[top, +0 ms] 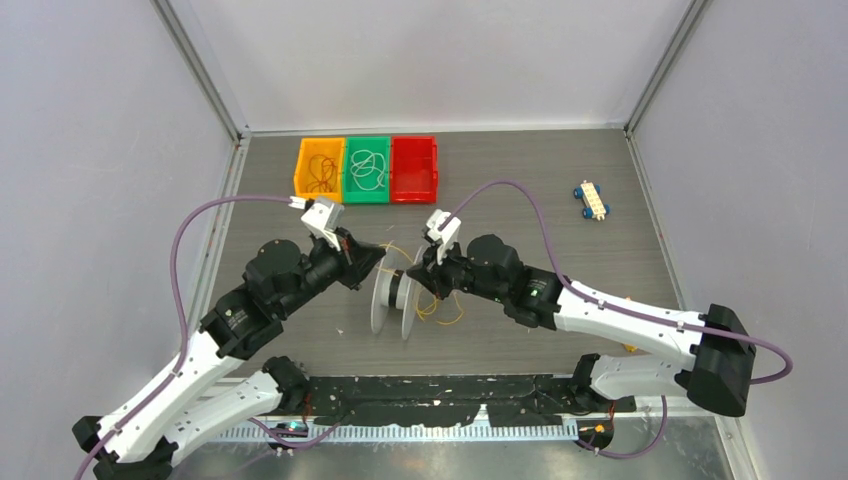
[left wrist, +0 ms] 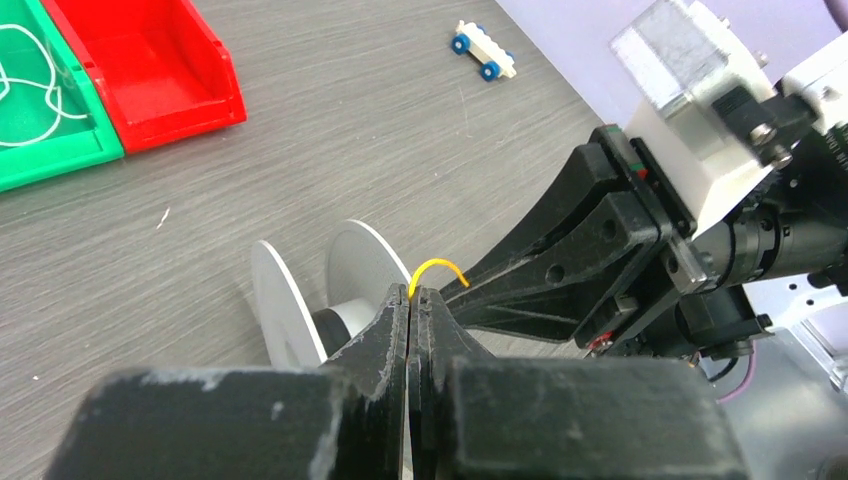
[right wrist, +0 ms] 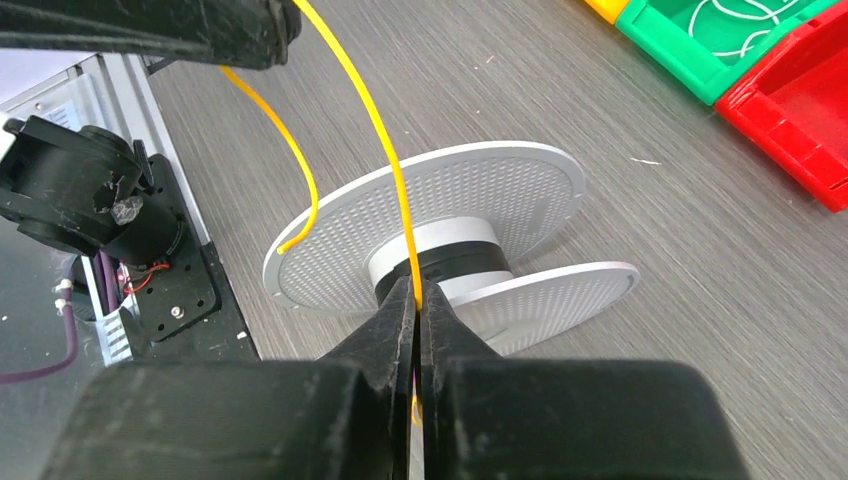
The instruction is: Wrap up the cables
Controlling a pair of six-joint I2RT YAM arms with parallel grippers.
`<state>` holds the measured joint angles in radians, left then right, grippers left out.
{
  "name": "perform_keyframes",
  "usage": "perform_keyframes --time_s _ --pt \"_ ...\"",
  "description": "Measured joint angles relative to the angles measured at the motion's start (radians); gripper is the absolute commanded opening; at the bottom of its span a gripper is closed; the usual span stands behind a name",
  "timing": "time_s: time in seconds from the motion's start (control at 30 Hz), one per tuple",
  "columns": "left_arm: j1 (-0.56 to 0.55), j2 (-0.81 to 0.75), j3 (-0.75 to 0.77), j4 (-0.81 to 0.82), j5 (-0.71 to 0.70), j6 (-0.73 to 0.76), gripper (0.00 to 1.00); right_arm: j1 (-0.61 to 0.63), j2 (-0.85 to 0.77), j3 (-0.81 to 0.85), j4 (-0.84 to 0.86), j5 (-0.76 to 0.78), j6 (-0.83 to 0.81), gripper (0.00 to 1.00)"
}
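Left hand (left wrist: 413, 298) pinches yellow wire (left wrist: 438, 264); grey table (left wrist: 300, 130), perhaps lilac walls (top: 440, 60).

Grey wood-grain desk (top: 560, 230): orange bin (top: 301, 170), green bin (top: 368, 141) and red bin (top: 414, 172) in a row at its far edge. A toy car (top: 591, 200) sits near the far right corner. A white spool (top: 395, 300) stands mid-desk, with yellow wire (top: 440, 315) looped beside it.
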<state>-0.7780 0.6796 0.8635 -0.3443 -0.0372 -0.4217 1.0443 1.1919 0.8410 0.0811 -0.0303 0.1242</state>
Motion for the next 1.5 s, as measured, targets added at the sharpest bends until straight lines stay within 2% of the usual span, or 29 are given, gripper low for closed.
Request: perform_keyframes --time_s 0.13,0.4,0.57,0.9,1.2,1.5 --pt "0.001 -0.008 0.005 -0.034 0.013 0.0 0.38 0.0 -0.021 -0.001 -0.006 0.02 -0.002 0.05" --pt "0.001 -0.063 -0.02 -0.132 0.028 0.016 0.62 0.0 -0.065 -0.014 -0.029 -0.009 -0.045 0.06" --pt "0.002 -0.113 -0.097 -0.152 0.039 0.031 0.64 0.0 -0.075 -0.023 -0.053 -0.036 -0.069 0.05" --pt "0.002 -0.076 -0.145 -0.159 0.023 0.041 0.64 0.0 -0.076 -0.079 -0.04 -0.094 -0.081 0.05" --pt "0.002 -0.027 -0.217 -0.105 0.014 0.04 0.59 0.0 -0.074 -0.151 0.034 -0.111 -0.077 0.05" --pt "0.002 -0.02 -0.247 -0.046 0.003 0.035 0.61 0.0 -0.072 -0.157 0.071 -0.122 -0.066 0.05"
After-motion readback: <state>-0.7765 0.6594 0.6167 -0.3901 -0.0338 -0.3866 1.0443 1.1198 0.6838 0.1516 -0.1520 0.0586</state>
